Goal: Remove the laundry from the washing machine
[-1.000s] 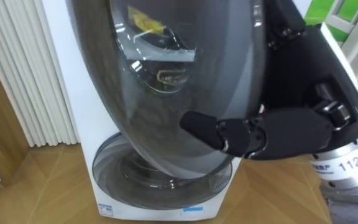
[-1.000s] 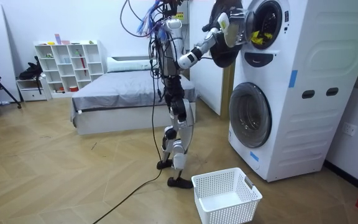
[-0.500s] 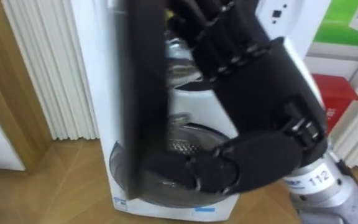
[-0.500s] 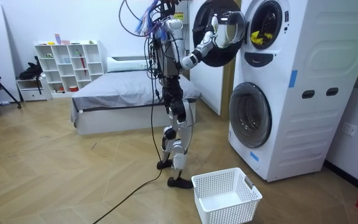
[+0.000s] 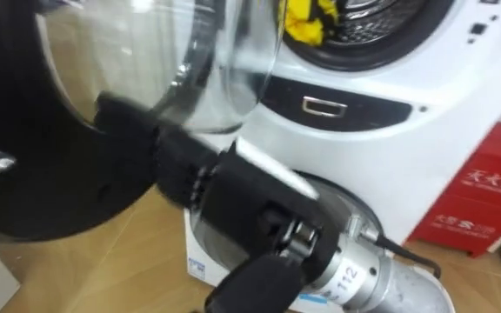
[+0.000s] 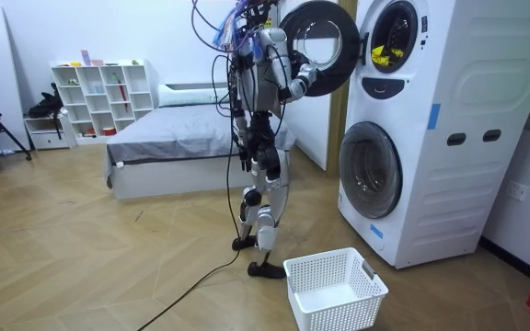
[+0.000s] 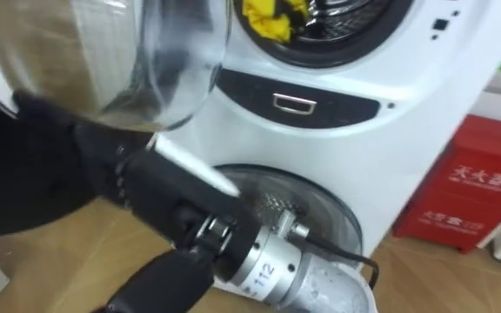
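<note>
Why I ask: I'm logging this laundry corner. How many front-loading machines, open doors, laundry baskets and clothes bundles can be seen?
Front-loading machines: 2, the upper machine stacked on the lower machine
Open door: 1, on the upper machine
White laundry basket: 1, on the floor
Yellow clothes bundle: 1, in the upper machine's drum
Total: 5

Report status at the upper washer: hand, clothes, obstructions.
Right hand flat against open upper door. Yellow clothes in upper drum, untouched. Nothing blocks drum mouth. Basket on floor below.
</note>
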